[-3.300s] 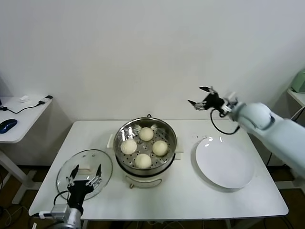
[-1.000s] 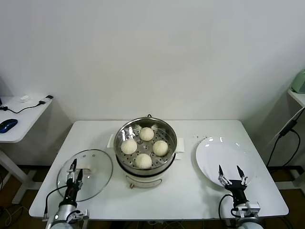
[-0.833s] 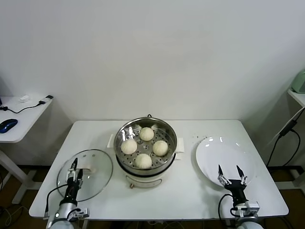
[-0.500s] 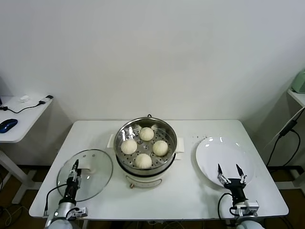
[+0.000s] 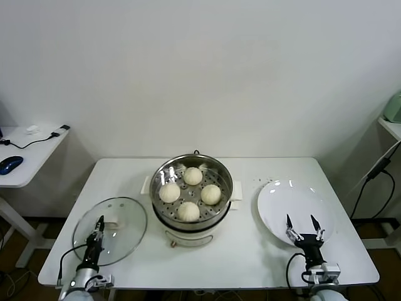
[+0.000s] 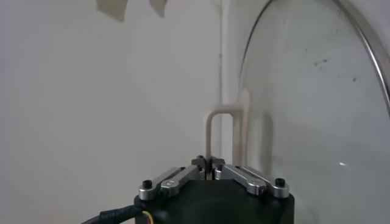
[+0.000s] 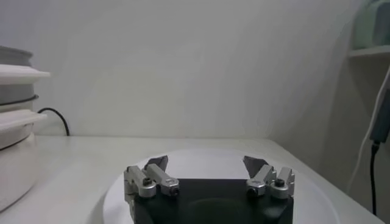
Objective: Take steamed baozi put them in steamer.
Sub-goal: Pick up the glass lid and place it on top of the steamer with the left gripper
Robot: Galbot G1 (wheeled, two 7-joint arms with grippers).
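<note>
Four buns point(image 5: 190, 193) sit in the one steamer point(image 5: 192, 199) at table centre. Left gripper point(image 5: 98, 227) closed on the handle of one glass lid point(image 5: 110, 229). Right gripper point(image 5: 302, 227) open, empty, over one plate point(image 5: 294, 210).

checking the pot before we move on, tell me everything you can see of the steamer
The steamer is a round, shiny steel pot on a white base with white side handles. It stands upright and uncovered at the middle of the table, between the glass lid and the plate. A perforated tray inside holds four cream-white baozi, spaced in a ring. Neither gripper touches it.
</note>
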